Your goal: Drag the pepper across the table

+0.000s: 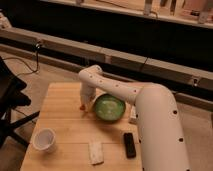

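The pepper (82, 107) is a tiny orange-red object on the pale wood table (60, 120), left of the green bowl (109, 107). My gripper (86, 103) hangs from the white arm, points down and stands right at the pepper, touching or nearly touching it. The arm reaches in from the lower right, over the bowl's back edge.
A white cup (44, 139) stands near the table's front left. A white flat packet (95, 152) and a black rectangular object (129, 144) lie near the front edge. A dark chair (10, 100) stands left of the table. A long ledge runs behind.
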You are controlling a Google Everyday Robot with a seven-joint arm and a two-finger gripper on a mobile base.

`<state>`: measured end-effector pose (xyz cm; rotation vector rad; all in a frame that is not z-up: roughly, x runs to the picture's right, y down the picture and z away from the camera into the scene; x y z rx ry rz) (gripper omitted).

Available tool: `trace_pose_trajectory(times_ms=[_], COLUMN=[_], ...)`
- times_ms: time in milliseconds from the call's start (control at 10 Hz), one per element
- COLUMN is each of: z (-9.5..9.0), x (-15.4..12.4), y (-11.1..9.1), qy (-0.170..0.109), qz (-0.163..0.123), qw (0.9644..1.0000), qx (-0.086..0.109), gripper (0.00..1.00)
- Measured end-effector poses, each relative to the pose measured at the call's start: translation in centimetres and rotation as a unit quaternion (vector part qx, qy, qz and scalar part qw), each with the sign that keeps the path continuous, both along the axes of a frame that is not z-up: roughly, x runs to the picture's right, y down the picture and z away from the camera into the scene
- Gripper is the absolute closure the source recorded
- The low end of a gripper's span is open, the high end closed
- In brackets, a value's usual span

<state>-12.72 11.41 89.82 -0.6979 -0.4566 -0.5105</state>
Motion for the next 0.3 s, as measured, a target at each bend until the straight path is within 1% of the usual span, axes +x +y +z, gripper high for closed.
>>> trace_pose_trajectory(times_ms=[200,300], z=[-0.2,-0.3], x=[0.4,1.4], y=[0.1,0.2], qy=[0.000,0.000], qz=[0.002,0.004], qw=[1.0000,1.0000], qx=[-0.001,-0.001], gripper=[1.00,1.00])
